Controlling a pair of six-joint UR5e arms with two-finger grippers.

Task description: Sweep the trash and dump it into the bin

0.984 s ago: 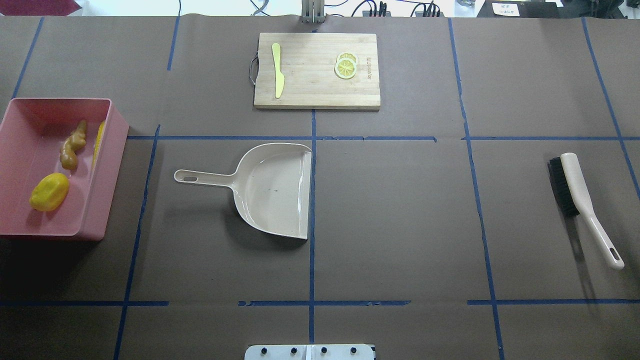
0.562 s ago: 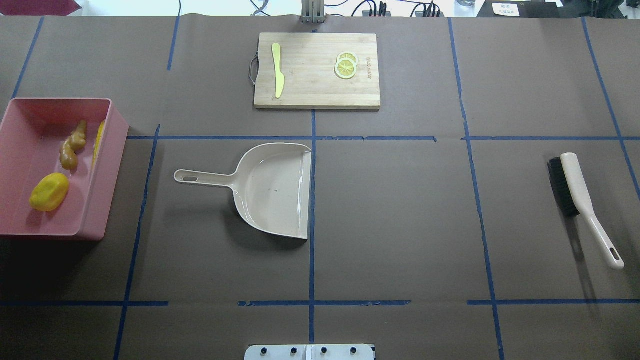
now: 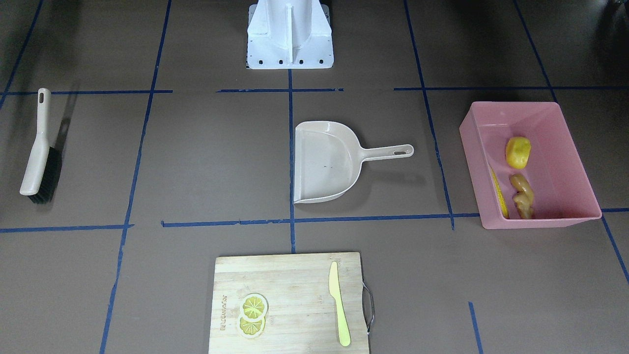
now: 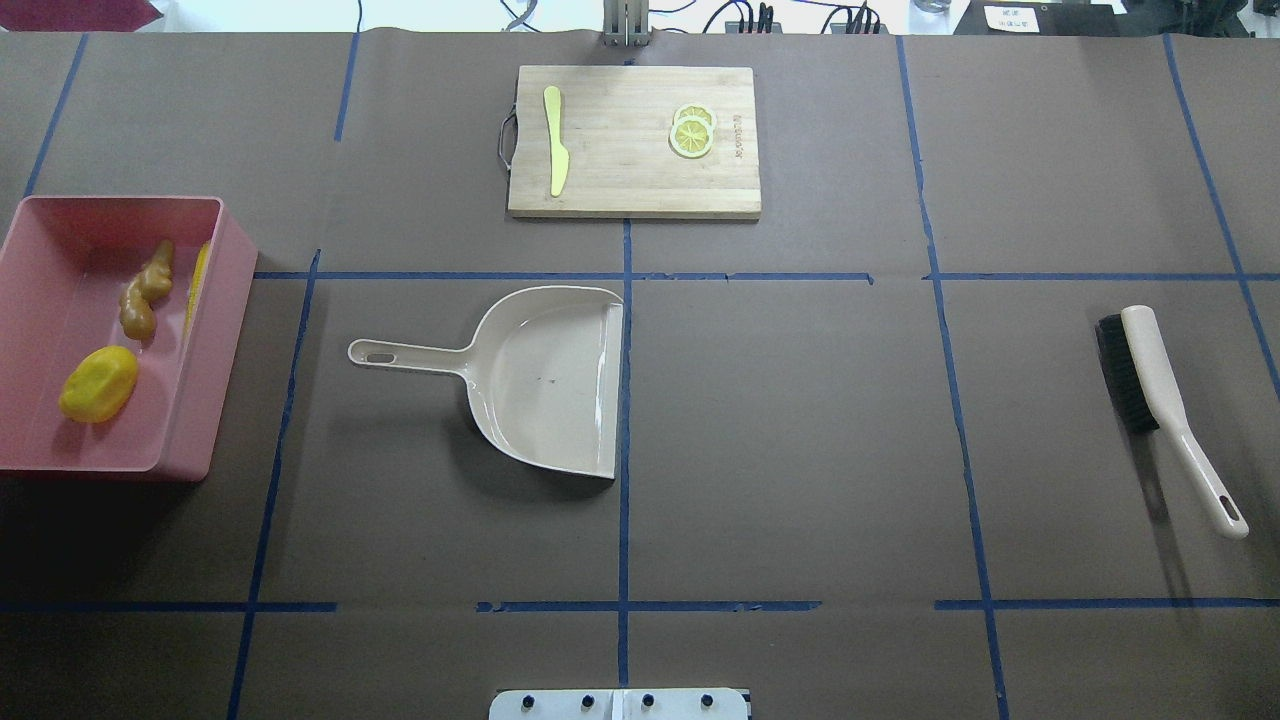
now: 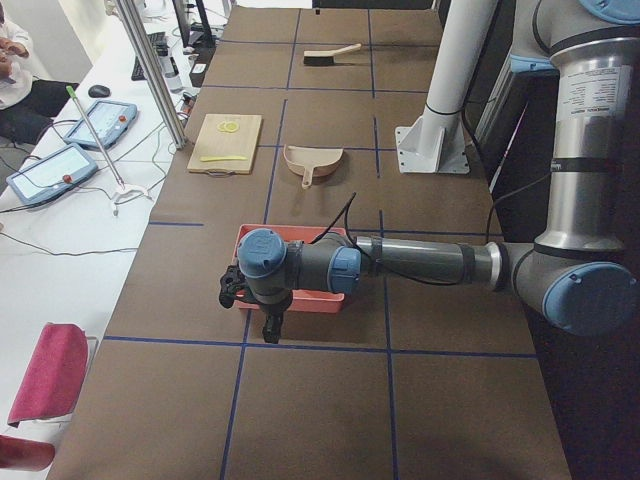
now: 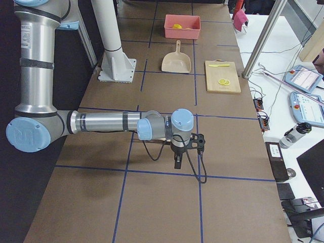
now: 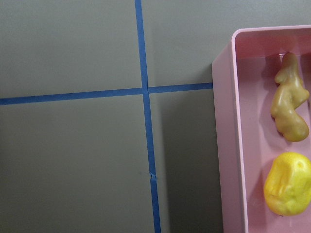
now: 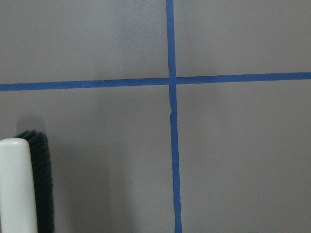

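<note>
The pink bin (image 4: 205, 330) stands at the table's left edge. In it lie the corn cob (image 4: 197, 285), the tan ginger root (image 4: 146, 290) and the yellow potato-like lump (image 4: 98, 383). The left wrist view shows the bin's rim (image 7: 226, 145), the ginger (image 7: 289, 107) and the lump (image 7: 289, 184). My left gripper (image 5: 272, 328) hangs beside the bin, seen only in the exterior left view. My right gripper (image 6: 177, 161) shows in the exterior right view, over the table's right end. I cannot tell whether either is open or shut.
A beige dustpan (image 4: 545, 380) lies mid-table with nothing in it, its handle toward the bin. A beige brush (image 4: 1160, 400) with black bristles lies at the right; its tip shows in the right wrist view (image 8: 19, 184). A cutting board (image 4: 633, 140) with knife and lemon slices lies at the far edge.
</note>
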